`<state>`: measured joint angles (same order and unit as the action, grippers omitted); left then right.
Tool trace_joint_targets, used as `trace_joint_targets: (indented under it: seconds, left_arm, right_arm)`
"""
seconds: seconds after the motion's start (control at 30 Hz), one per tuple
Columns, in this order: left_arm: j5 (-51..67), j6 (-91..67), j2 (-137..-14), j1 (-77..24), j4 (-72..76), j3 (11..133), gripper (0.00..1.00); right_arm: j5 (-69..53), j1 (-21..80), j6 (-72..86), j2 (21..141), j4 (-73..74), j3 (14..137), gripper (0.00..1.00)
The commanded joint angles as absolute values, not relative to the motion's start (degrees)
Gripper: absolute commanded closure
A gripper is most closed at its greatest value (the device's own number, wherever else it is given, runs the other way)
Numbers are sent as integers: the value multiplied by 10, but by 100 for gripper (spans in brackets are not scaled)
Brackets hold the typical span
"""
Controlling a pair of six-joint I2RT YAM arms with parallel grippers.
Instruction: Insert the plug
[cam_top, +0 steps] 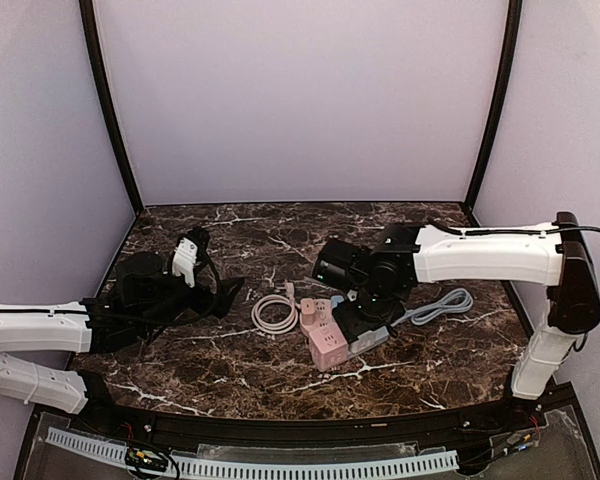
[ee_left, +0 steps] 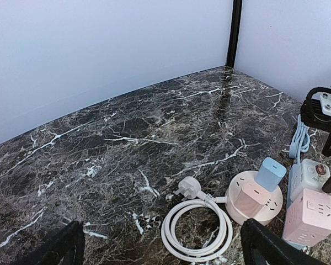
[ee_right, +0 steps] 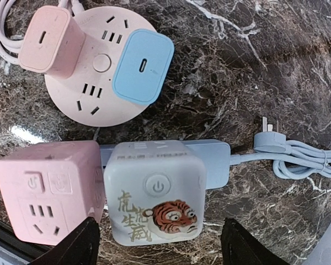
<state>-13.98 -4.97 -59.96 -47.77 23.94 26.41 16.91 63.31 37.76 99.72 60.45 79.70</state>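
My R gripper (ee_right: 160, 232) hangs open over the white tiger cube (ee_right: 154, 187), w/ the pink cube (ee_right: 47, 187) just beside it. The blue plug (ee_right: 266, 139) lies loose on the marble table (ee_right: 254, 55) near that cube. L gripper (ee_left: 163, 234) is spread wide & empty, w/ the white plug (ee_left: 187, 187) lying unplugged beside the round strip (ee_left: 248, 212).

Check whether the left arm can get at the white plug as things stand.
Probably yes: the white plug lies uncovered on the marble ahead of the open left gripper, with only its own coiled cable between.
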Motion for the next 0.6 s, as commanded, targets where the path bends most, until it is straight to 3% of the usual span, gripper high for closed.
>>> trace_joint_targets:
  seconds: [0.0, 0.27, 0.47, 0.57]
  left_arm:
    - [-136, -53, -587, -476, 240, 256, 2]
    - [-139, -51, -585, -476, 239, 255, 2]
    - [-148, -52, -586, -476, 237, 256, 2]
    - [-167, -53, -585, -475, 231, 259, 2]
  right_arm:
    - [188, 630, 384, 980, 607, 804, 24]
    - [215, 626, 390, 941, 583, 784, 20]
    - [260, 602, 373, 843, 433, 676, 17]
    - [292, 589, 353, 784, 339, 610, 11]
